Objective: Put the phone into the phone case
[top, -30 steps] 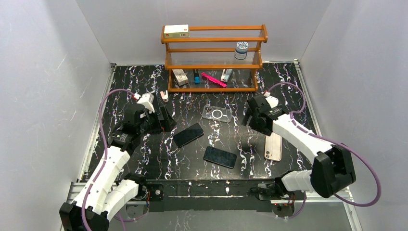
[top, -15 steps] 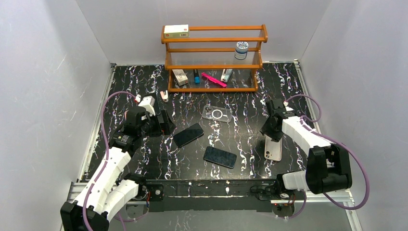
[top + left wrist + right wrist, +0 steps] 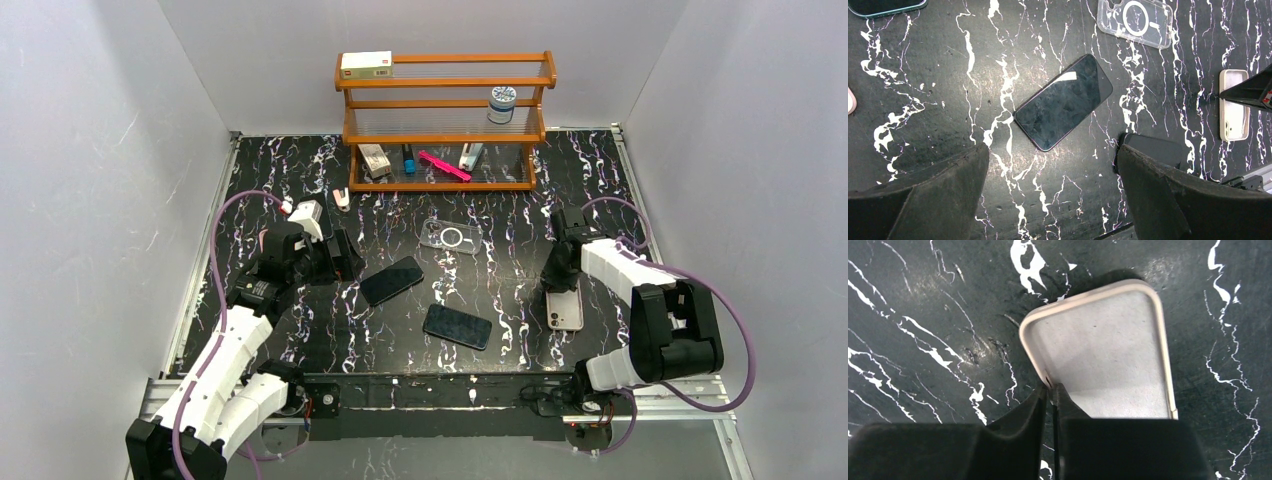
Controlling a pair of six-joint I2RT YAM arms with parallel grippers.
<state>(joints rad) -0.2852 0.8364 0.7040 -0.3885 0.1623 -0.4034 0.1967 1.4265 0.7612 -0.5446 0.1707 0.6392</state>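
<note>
Right gripper (image 3: 1052, 395) has swung down onto case (image 3: 1108, 350), now pinched shut on its rim. Case lies flat on worktop (image 3: 330, 320), long axis near-far. Phone (image 3: 1064, 101) lies diagonal, well left, under the wide-spread left gripper (image 3: 1052, 150); left arm nearer.

Glossy phone (image 3: 1063, 102); matt case (image 3: 1108, 355) (rubbery rim).

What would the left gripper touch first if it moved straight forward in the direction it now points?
Most likely the black phone lying screen up: in the left wrist view it sits straight ahead of the open left gripper. Depth is unclear, so it might touch the table first.
</note>
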